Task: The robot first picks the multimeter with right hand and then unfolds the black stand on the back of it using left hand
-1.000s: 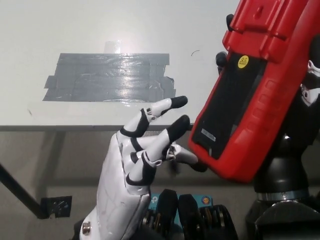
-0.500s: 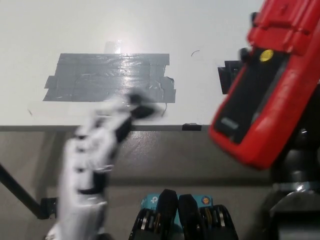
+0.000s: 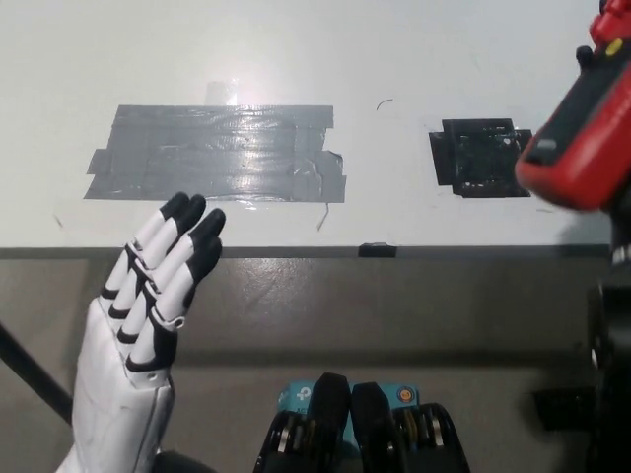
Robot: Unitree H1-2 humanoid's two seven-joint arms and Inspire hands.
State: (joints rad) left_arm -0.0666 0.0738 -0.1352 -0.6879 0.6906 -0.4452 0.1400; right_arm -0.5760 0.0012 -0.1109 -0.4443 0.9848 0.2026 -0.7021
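The red multimeter (image 3: pixel 584 138) hangs above the table at the far right edge, its black back face turned toward me and mostly cut off by the frame. My black right hand (image 3: pixel 621 229) sits behind and under it, largely hidden, and holds it up. Whether the stand on the back is folded or out is not visible. My white left hand (image 3: pixel 148 305) is at the lower left, in front of the table edge, open with its fingers straight and together, far from the multimeter and holding nothing.
On the white table (image 3: pixel 296 59) lie a wide patch of grey tape (image 3: pixel 217 153) and a small black square patch (image 3: pixel 480 158). The table's front edge (image 3: pixel 296 252) crosses the middle of the picture, with a small black clip (image 3: pixel 377 249) on it. Grey floor lies below.
My left hand has drawn back from the multimeter to the lower left and straightened its fingers. The multimeter has moved right and up, nearly out of the picture.
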